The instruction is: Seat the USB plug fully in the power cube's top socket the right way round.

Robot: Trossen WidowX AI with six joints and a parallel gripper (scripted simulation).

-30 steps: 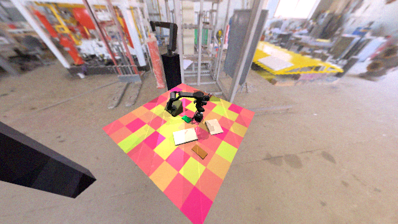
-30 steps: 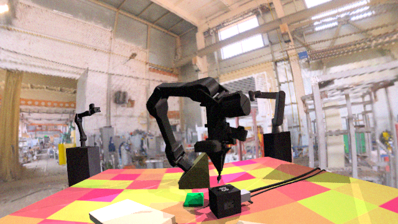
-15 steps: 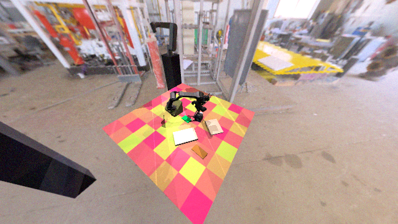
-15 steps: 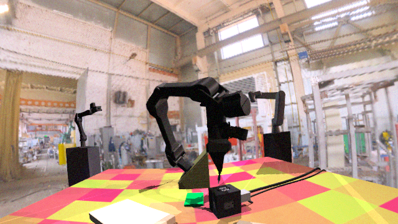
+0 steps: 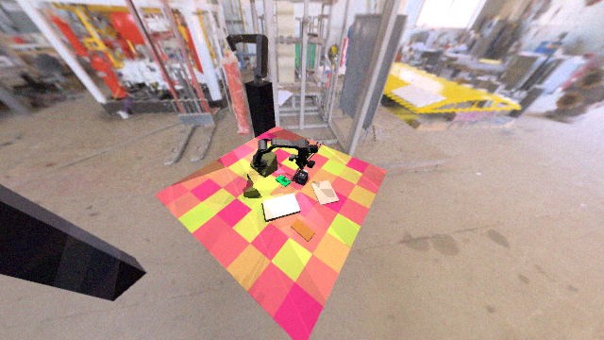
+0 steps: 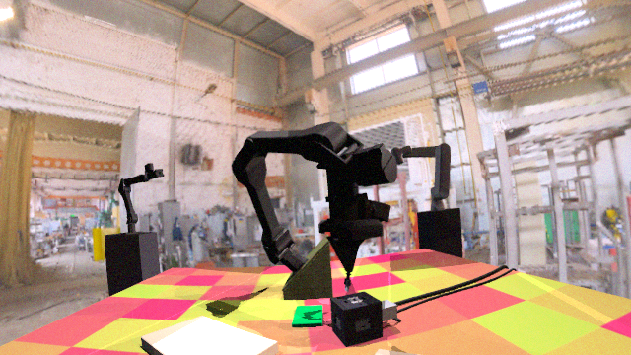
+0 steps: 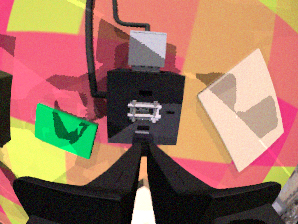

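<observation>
The black power cube (image 6: 356,319) (image 5: 300,178) (image 7: 169,96) stands on the chequered table top. The socket (image 7: 145,111) on its top shows as a pale frame with nothing standing in it. My gripper (image 6: 348,279) (image 7: 144,148) points straight down a short way above the cube's top, fingers nearly together. It is shut on the small USB plug (image 6: 348,284), which shows only as a dark tip below the fingertips. In the wrist view the plug shows just beyond the fingertips. A grey plug (image 6: 389,311) (image 7: 147,50) with black cables (image 6: 454,286) sits in the cube's side.
A green card (image 6: 308,316) (image 7: 65,131) (image 5: 283,179) lies just left of the cube. A beige sheet (image 7: 242,110) (image 5: 325,192), a white book (image 6: 207,337) (image 5: 281,206) and an orange card (image 5: 303,229) lie nearby. An olive wedge (image 6: 311,278) stands by the arm's base.
</observation>
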